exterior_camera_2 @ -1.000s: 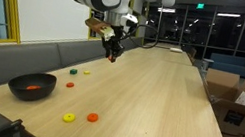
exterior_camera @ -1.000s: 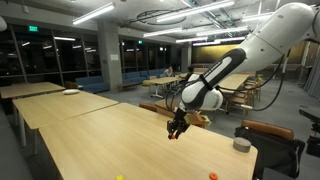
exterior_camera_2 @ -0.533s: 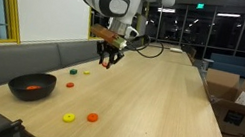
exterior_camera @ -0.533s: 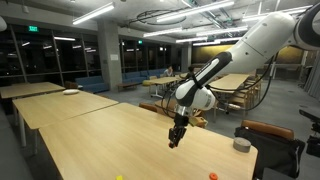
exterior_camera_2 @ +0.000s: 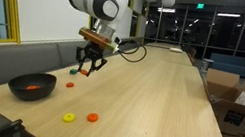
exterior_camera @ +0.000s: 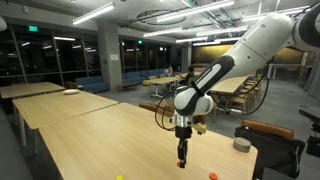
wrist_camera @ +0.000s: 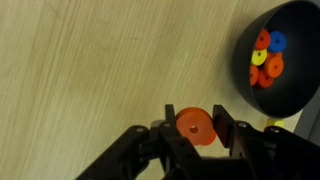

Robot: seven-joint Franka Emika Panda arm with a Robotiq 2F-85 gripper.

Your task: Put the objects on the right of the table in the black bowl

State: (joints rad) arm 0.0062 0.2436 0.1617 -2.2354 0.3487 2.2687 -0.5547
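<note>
Right, the gripper (wrist_camera: 197, 138) is clamping, about half open, on an orange disc (wrist_camera: 195, 122), pinching it from both sides, and the grip is looking centred. Just beyond, the black bowl (wrist_camera: 296, 22) is sitting off to one side, holding several coloured discs (wrist_camera: 265, 60). I'd be carrying low, centring over the opening before releasing, so nothing is clipping the rim or bouncing out. Farther off, a second orange disc (exterior_camera_2: 92, 117) is lying on the counter (exterior_camera_2: 158, 95) beside a yellow piece (exterior_camera_2: 69, 118), not yet collected.
</note>
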